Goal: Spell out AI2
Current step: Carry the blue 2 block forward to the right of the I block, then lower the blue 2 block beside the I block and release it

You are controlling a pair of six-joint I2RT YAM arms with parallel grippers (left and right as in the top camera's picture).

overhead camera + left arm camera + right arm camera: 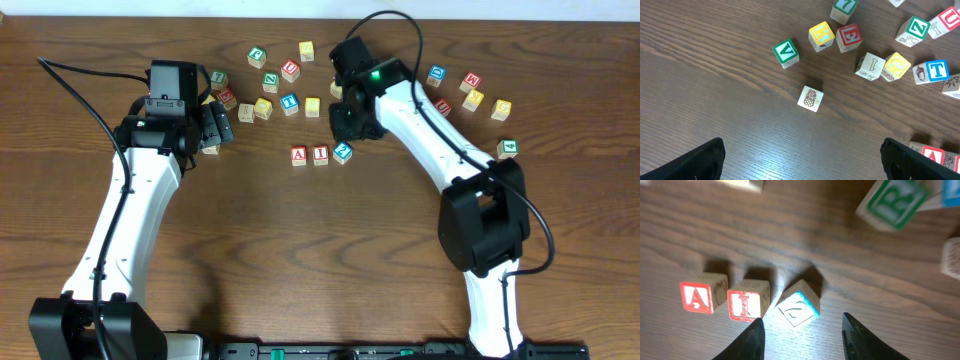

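Note:
Three blocks stand in a row at mid-table: a red A block [298, 155], a red I block [320, 154] and a blue 2 block [343, 152]. In the right wrist view the A block [702, 296] and I block [746, 303] sit square, and the 2 block [797, 309] is turned askew, close beside the I block. My right gripper [802, 337] is open and empty, raised just behind the 2 block. My left gripper [802, 160] is open and empty over bare wood at the left, near a pineapple block [810, 98].
Loose letter blocks lie scattered behind the row: a group near the left gripper [255, 108], a green R block [892, 202], and more at the back right [473, 97]. A green block [508, 148] sits by the right arm.

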